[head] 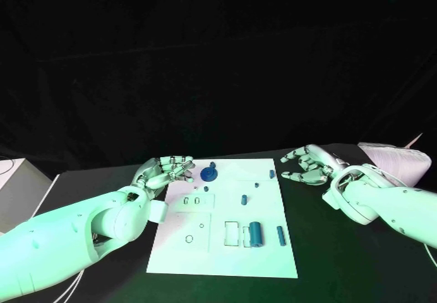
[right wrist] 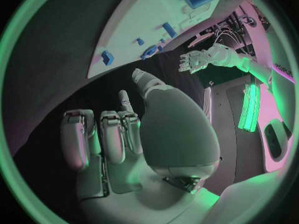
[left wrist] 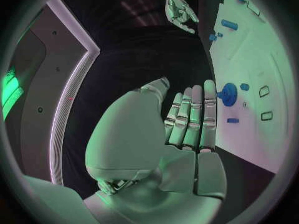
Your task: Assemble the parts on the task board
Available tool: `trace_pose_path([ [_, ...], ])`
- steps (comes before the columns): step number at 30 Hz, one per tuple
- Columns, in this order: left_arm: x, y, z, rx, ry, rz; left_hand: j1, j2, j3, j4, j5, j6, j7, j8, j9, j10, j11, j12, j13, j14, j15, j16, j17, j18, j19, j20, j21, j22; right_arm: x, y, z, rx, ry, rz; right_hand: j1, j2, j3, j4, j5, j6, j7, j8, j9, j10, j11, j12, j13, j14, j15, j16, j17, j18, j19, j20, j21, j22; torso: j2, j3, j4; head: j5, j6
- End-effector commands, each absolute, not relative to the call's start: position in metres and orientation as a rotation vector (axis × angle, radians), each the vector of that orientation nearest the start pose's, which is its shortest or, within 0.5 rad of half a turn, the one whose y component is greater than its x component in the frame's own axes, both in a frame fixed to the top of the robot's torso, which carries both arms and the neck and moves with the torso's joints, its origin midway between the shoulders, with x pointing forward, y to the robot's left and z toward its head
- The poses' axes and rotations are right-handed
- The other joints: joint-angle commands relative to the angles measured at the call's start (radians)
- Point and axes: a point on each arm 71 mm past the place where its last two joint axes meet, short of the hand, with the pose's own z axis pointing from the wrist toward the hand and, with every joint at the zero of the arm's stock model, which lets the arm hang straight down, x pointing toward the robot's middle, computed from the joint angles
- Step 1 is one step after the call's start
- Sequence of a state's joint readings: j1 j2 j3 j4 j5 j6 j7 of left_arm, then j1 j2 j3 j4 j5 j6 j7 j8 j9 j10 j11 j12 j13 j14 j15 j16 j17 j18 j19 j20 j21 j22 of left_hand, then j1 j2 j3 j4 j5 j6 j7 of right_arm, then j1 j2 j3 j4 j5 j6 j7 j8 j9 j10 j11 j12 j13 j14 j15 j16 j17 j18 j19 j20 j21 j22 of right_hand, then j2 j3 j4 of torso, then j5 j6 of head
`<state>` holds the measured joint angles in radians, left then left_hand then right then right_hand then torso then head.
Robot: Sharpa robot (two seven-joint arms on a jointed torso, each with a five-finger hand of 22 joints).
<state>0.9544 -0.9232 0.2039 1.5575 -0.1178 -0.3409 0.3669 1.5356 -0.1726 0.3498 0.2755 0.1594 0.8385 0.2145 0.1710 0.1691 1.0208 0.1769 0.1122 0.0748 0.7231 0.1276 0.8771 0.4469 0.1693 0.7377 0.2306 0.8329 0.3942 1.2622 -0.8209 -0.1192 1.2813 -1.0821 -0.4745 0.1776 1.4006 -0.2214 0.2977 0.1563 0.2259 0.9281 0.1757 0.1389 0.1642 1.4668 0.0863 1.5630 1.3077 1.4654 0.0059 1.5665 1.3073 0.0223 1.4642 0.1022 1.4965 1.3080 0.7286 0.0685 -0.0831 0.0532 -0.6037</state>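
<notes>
Parts [head: 257, 233] on task board [head: 273, 265] between both empty hands.

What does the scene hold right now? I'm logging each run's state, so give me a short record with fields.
left hand: open, at the board's far left corner, holding nothing
right hand: open, just off the board's far right edge, holding nothing
task board: white, flat on the black table
round blue part: stands on the board's far end, by the left hand
large blue cylinder: lies in the near half
assembly: none visibly under way
</notes>
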Motion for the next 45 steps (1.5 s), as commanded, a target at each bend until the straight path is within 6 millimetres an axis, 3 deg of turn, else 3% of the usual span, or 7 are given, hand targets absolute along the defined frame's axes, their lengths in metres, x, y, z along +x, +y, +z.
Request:
trace_pose_path([
  [1, 0.47, 0.245, -0.202, -1.166, 1.338, -1.516, 0.004, -0.007, 0.006, 0.002, -0.005, 0.006, 0.02, 0.005, 0.0, -0.001, 0.001, -0.001, -0.002, 0.01, 0.0, 0.006, -0.001, 0.014, 0.0, -0.004, 0.005, 0.002, 0.529, -0.268, -0.19, 0.097, 1.567, 0.67, 0.004, -0.008, -0.009, 0.001, -0.004, -0.011, 0.003, -0.006, -0.002, 0.089, 0.009, -0.003, 0.252, 0.105, 0.01, 0.004, 0.263, -0.006, 0.086, 0.009, -0.001, 0.23, 0.0, 0.0036, -0.0021, -0.005, 0.0],
  [2, 0.47, 0.245, -0.202, -1.167, 1.338, -1.516, 0.004, -0.007, 0.007, 0.001, -0.005, 0.006, 0.02, 0.005, 0.0, -0.003, 0.002, -0.002, -0.003, 0.01, 0.0, 0.007, -0.001, 0.014, 0.0, -0.004, 0.006, 0.003, 0.529, -0.27, -0.192, 0.104, 1.57, 0.656, 0.005, -0.008, -0.01, 0.001, -0.004, -0.014, 0.005, -0.007, -0.003, 0.089, 0.01, -0.003, 0.252, 0.105, 0.011, 0.004, 0.263, -0.006, 0.086, 0.009, 0.0, 0.23, 0.0, 0.0044, -0.0016, -0.006, -0.001],
  [5, 0.47, 0.245, -0.203, -1.168, 1.339, -1.517, 0.003, -0.009, 0.008, 0.001, -0.005, 0.007, 0.02, 0.005, 0.0, -0.012, 0.003, -0.006, -0.005, 0.012, 0.0, 0.011, -0.002, 0.014, 0.001, -0.005, 0.011, 0.004, 0.531, -0.272, -0.197, 0.121, 1.571, 0.628, 0.007, -0.007, -0.017, 0.001, -0.004, -0.021, 0.008, -0.01, -0.005, 0.088, 0.013, -0.004, 0.251, 0.105, 0.014, 0.004, 0.263, -0.006, 0.086, 0.011, -0.001, 0.23, 0.001, -0.0021, 0.0005, -0.007, -0.005],
  [8, 0.47, 0.245, -0.203, -1.168, 1.34, -1.518, 0.004, -0.009, 0.009, 0.0, -0.005, 0.007, 0.02, 0.006, 0.0, -0.017, 0.003, -0.008, -0.006, 0.013, 0.001, 0.013, -0.002, 0.014, 0.001, -0.005, 0.013, 0.005, 0.533, -0.272, -0.201, 0.133, 1.57, 0.608, 0.01, -0.006, -0.019, 0.001, -0.004, -0.024, 0.009, -0.011, -0.006, 0.089, 0.014, -0.003, 0.252, 0.105, 0.015, 0.004, 0.263, -0.006, 0.086, 0.012, 0.0, 0.23, 0.001, -0.0029, 0.0022, -0.009, -0.006],
  [12, 0.47, 0.244, -0.204, -1.169, 1.341, -1.52, 0.003, -0.009, 0.01, 0.0, -0.005, 0.008, 0.02, 0.006, 0.0, -0.02, 0.004, -0.008, -0.007, 0.015, 0.0, 0.016, -0.002, 0.014, 0.001, -0.005, 0.015, 0.006, 0.538, -0.268, -0.204, 0.139, 1.573, 0.593, 0.01, -0.005, -0.02, 0.001, -0.004, -0.026, 0.01, -0.012, -0.006, 0.092, 0.015, -0.001, 0.254, 0.105, 0.015, 0.004, 0.263, -0.006, 0.087, 0.013, 0.002, 0.231, 0.001, -0.0079, 0.003, -0.011, -0.009],
  [22, 0.47, 0.242, -0.204, -1.17, 1.344, -1.522, 0.003, -0.009, 0.01, 0.0, -0.005, 0.008, 0.02, 0.007, 0.0, -0.021, 0.004, -0.008, -0.007, 0.015, 0.0, 0.017, -0.002, 0.014, 0.001, -0.005, 0.016, 0.006, 0.548, -0.255, -0.21, 0.149, 1.582, 0.588, 0.009, 0.013, -0.02, 0.01, -0.004, -0.023, 0.011, -0.008, -0.006, 0.098, 0.017, 0.004, 0.259, 0.105, 0.018, 0.004, 0.263, -0.008, 0.089, 0.015, 0.008, 0.234, 0.003, -0.0128, 0.0058, -0.019, -0.012],
  [45, 0.47, 0.241, -0.205, -1.173, 1.348, -1.52, 0.003, -0.008, 0.011, 0.0, -0.005, 0.009, 0.02, 0.007, 0.0, -0.023, 0.004, -0.008, -0.007, 0.017, 0.0, 0.021, -0.001, 0.014, 0.002, -0.005, 0.018, 0.007, 0.555, -0.239, -0.214, 0.127, 1.609, 0.608, 0.014, 0.032, 0.003, 0.014, -0.007, 0.019, -0.009, 0.021, 0.001, 0.104, 0.0, 0.008, 0.263, 0.105, 0.004, 0.004, 0.263, -0.01, 0.092, 0.008, 0.02, 0.24, 0.003, -0.0159, 0.0053, -0.017, -0.025],
])
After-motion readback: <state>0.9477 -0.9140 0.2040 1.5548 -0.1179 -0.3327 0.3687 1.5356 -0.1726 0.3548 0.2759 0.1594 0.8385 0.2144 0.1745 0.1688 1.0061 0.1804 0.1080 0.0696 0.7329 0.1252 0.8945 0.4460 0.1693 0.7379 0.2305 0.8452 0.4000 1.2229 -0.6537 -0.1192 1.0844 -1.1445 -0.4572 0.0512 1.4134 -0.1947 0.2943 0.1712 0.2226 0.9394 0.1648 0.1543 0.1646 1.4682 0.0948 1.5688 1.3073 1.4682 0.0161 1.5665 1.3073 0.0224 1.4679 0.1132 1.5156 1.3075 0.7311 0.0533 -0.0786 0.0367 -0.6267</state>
